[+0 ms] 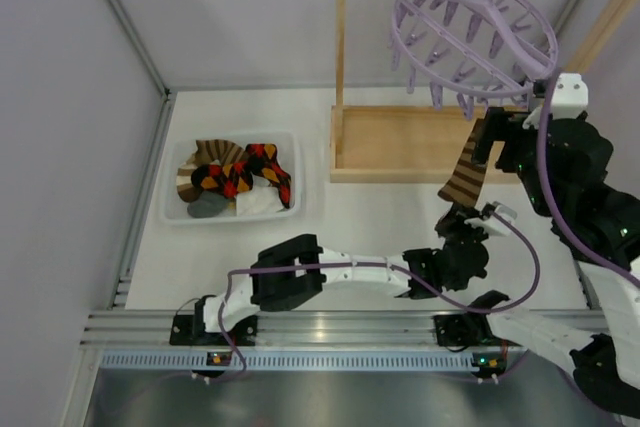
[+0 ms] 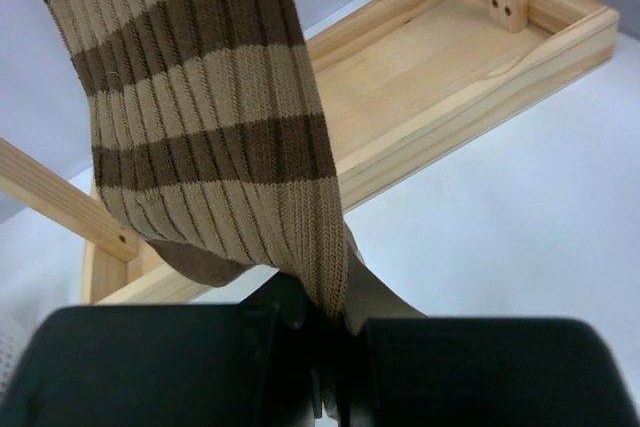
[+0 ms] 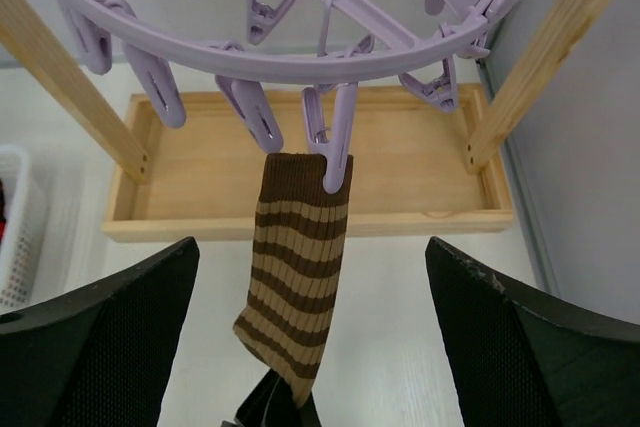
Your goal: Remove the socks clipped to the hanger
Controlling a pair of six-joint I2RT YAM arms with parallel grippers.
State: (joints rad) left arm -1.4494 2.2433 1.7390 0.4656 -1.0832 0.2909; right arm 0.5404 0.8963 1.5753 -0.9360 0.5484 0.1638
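Observation:
A brown-and-tan striped sock [image 1: 464, 175] hangs by its cuff from one peg [image 3: 337, 147] of the lavender hanger [image 1: 470, 32]; it also shows in the right wrist view [image 3: 300, 267]. My left gripper [image 1: 462, 229] is shut on the sock's toe end [image 2: 330, 287] below the hanger. My right gripper [image 1: 510, 137] is open, up near the clipped cuff, its fingers [image 3: 110, 347] wide on either side of the sock. No other sock shows on the hanger.
The hanger hangs from a wooden rack frame [image 1: 345, 57] with a wooden base tray [image 1: 400, 142]. A white basket [image 1: 300, 209] at the left holds striped, diamond-patterned, white and grey socks. Walls close in at the left and right.

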